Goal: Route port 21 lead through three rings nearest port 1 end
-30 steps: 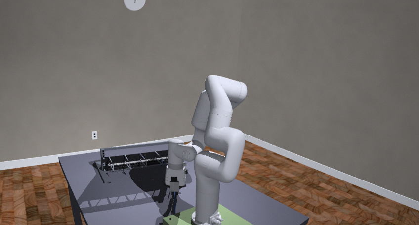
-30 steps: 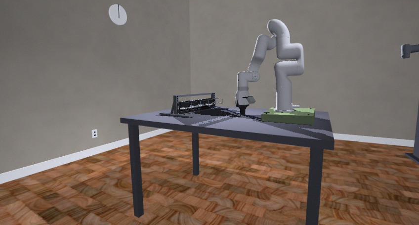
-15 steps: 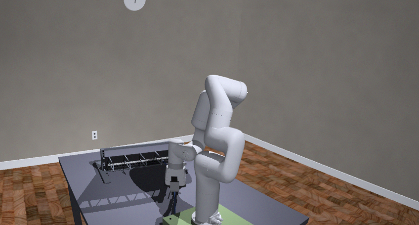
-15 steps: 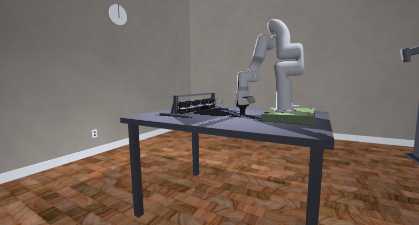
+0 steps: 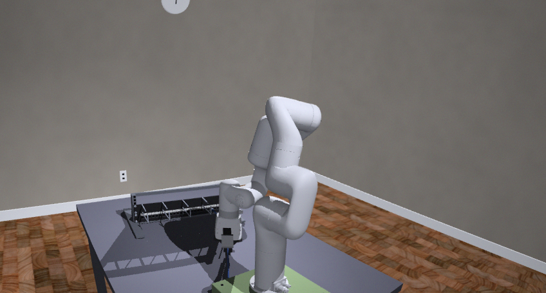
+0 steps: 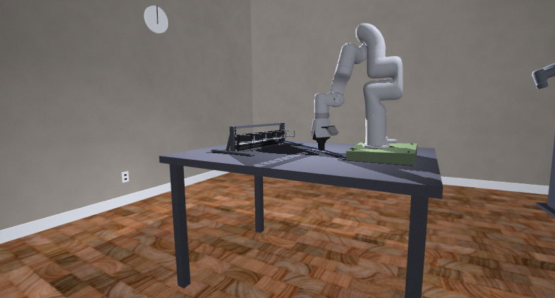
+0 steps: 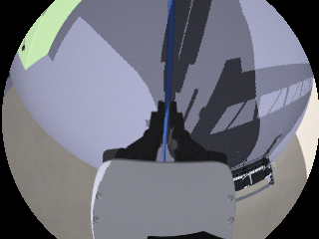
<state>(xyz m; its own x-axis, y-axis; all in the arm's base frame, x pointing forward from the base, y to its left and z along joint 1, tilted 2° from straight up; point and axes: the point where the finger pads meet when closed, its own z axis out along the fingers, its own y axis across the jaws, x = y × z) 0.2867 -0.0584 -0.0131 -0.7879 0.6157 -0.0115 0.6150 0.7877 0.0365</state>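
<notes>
1. A dark grey table (image 6: 233,166) carried everything, its top just beneath the pincer.
2. A white robot arm (image 5: 285,167) folded over itself and reached down, standing on a green base plate (image 6: 404,149) close behind the pincer.
3. A dark open rack (image 5: 134,202) with the patch panel stood on the table beyond the pincer, apart from it.
4. The pincer (image 7: 166,134) pointed straight down near the table, its two black fingers closed on the blue lead.
5. The thin blue lead (image 7: 170,34) ran in a straight line from between the fingers away across the table.
</notes>
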